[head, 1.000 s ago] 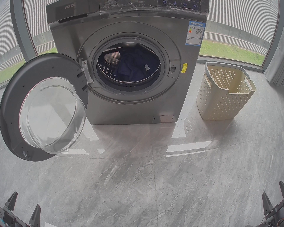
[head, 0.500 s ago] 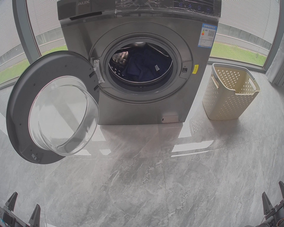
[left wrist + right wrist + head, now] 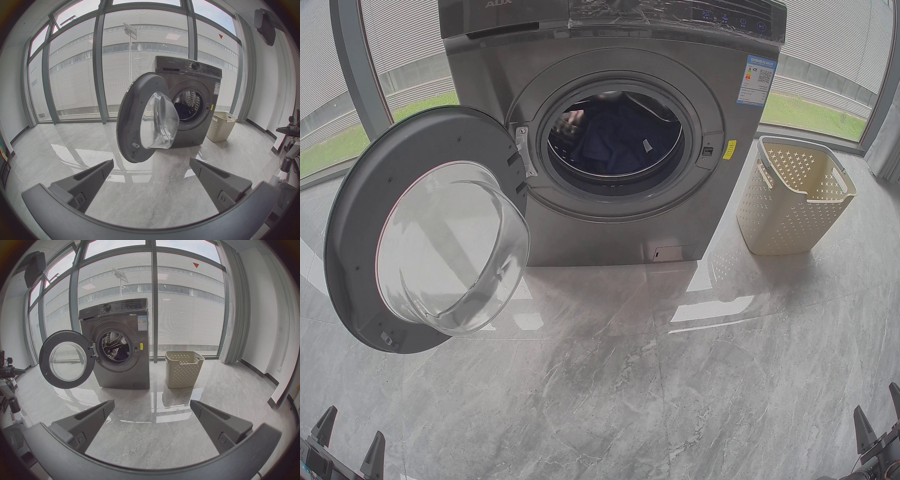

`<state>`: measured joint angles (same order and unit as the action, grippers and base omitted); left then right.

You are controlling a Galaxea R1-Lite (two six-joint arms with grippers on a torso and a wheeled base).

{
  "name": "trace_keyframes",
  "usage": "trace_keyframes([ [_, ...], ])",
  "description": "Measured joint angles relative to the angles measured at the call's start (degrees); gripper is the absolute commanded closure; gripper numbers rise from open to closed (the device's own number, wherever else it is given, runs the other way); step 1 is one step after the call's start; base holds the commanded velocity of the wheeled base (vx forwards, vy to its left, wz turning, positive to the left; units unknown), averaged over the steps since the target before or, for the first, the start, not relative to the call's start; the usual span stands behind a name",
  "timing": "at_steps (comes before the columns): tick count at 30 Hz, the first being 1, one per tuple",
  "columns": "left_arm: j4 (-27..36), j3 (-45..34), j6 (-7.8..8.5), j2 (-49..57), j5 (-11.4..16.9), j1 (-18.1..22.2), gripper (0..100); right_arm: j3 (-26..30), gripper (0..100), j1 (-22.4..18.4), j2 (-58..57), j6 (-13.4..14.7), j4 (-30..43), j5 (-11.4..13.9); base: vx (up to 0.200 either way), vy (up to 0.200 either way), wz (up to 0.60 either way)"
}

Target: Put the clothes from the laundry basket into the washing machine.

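A grey front-loading washing machine [image 3: 612, 125] stands ahead with its round door [image 3: 425, 231] swung wide open to the left. Dark blue clothes [image 3: 615, 137] lie inside the drum. The cream laundry basket [image 3: 794, 194] stands on the floor to the right of the machine; no clothes show inside it. My left gripper [image 3: 151, 170] is open and holds nothing, low at the near left [image 3: 350, 437]. My right gripper [image 3: 151, 410] is open too, low at the near right [image 3: 878, 415]. Both are well back from the machine.
Glossy grey marble floor [image 3: 612, 387] stretches between me and the machine. Tall windows [image 3: 187, 302] stand behind the machine and basket. The open door juts out over the floor on the left. My own other arm and body show at the side of each wrist view.
The whole head view has shifted: machine, door and basket sit further right in the picture, so the camera has moved. Both grippers stay put at the bottom corners.
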<state>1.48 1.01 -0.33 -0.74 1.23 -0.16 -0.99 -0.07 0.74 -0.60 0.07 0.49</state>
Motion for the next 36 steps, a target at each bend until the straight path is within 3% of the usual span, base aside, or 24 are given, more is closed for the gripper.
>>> trace_keyframes([
  [3, 0.0, 0.0, 0.15, 0.0, 0.0, 0.0, 0, 0.0, 0, 0.0, 0.0, 0.0, 0.0, 0.0, 0.000, 0.200, 0.00],
  [24, 0.0, 0.0, -0.18, -0.1, 0.0, 0.0, 0, 0.0, 0, -0.1, 0.1, 0.1, 0.0, 0.0, 0.000, 0.000, 0.00],
  [31, 0.0, 0.0, -0.18, -0.1, 0.0, 0.0, 0, 0.0, 0, -0.1, 0.1, 0.1, 0.0, 0.0, 0.000, 0.000, 0.60],
  [36, 0.0, 0.0, -0.24, -0.1, -0.1, 0.0, 0, 0.0, 0, -0.1, 0.1, 0.0, 0.0, 0.0, 0.000, 0.000, 0.00],
])
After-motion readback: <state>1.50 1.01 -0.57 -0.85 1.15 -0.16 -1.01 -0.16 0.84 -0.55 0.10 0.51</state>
